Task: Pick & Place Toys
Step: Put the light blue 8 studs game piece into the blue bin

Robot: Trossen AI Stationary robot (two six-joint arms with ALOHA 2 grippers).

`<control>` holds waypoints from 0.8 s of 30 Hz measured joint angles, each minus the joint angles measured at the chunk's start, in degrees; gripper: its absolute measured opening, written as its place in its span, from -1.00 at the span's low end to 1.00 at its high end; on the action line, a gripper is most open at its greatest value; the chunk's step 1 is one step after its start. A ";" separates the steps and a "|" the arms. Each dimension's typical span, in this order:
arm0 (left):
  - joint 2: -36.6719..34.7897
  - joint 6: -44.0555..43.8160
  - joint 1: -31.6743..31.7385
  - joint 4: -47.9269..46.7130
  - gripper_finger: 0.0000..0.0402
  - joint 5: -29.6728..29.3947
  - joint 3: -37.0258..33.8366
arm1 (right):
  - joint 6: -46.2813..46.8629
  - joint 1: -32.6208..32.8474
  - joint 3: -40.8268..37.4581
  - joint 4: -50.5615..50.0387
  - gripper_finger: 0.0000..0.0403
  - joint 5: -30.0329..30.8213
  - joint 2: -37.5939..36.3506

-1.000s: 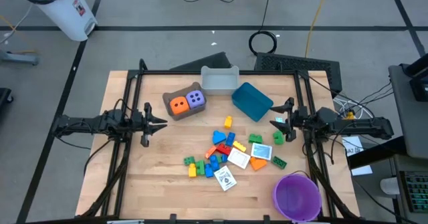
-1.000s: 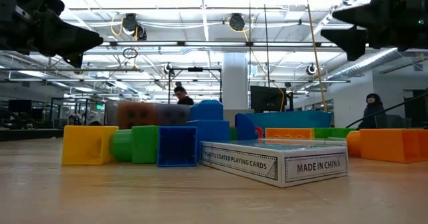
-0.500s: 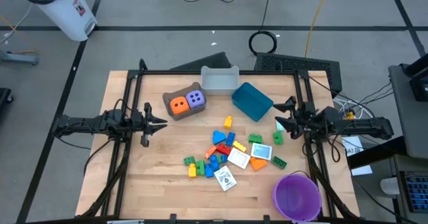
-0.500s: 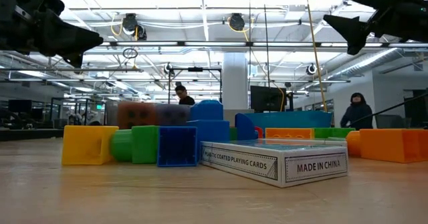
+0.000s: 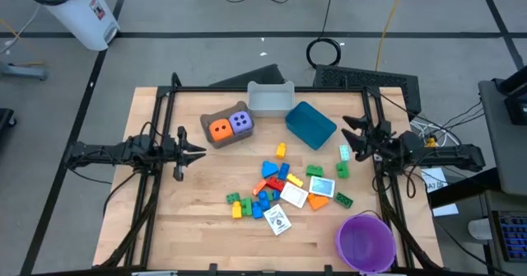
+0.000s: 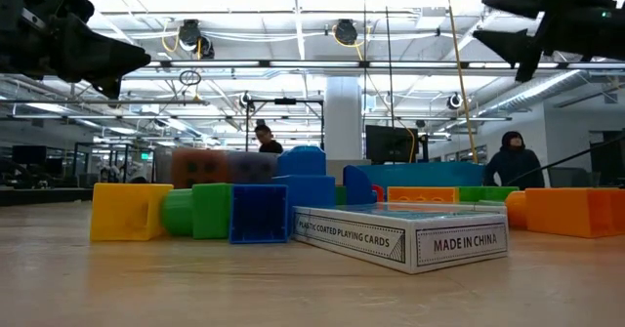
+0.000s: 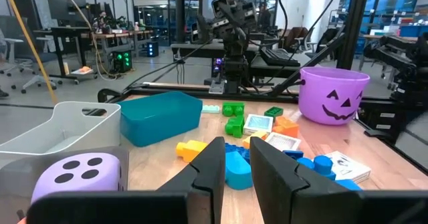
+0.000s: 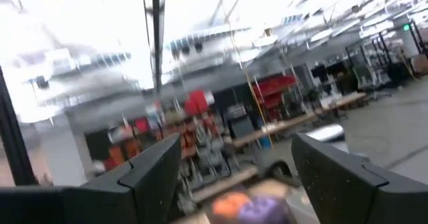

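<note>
I see the right gripper (image 5: 352, 138) spread wide, empty, raised beside the blue bin (image 5: 310, 124). Left gripper (image 5: 198, 152) nearly closed, empty. Bricks (image 5: 272, 185) lie mid-surface; both dice (image 5: 230, 125) sit in the brown bin (image 5: 216, 138).

Brown bin (image 5: 216, 134) at 10 o'clock, holds orange die (image 5: 219, 129) and purple die (image 5: 240, 122) side by side. Grey bin (image 5: 271, 98) at 12, blue bin (image 5: 310, 124) tilted at 1. Brick-and-card pile (image 5: 284, 188) near centre. Purple bowl (image 5: 364, 241) at 5. Left gripper (image 5: 200, 152) at 9, fingers near together; right gripper (image 5: 347, 138) at 3, fingers spread, empty.
</note>
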 joint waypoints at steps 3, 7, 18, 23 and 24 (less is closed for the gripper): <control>0.00 0.00 0.00 -0.03 -0.62 0.00 0.02 | 5.00 0.00 4.67 -8.12 0.38 0.93 2.89; 0.00 0.02 0.00 -0.11 -0.62 -0.03 0.04 | 10.00 0.00 18.52 -29.30 0.38 3.03 11.99; 0.00 0.04 0.00 -0.17 -0.62 0.04 0.09 | 34.46 -2.26 48.70 -87.28 0.38 2.86 40.57; 0.00 0.04 0.00 -0.17 -0.62 0.02 0.09 | 40.17 -7.41 48.78 -95.99 0.38 -6.04 46.29; 0.00 0.04 -0.01 -0.16 -0.62 0.01 0.09 | 40.43 -8.13 47.81 -95.64 0.38 -7.39 47.10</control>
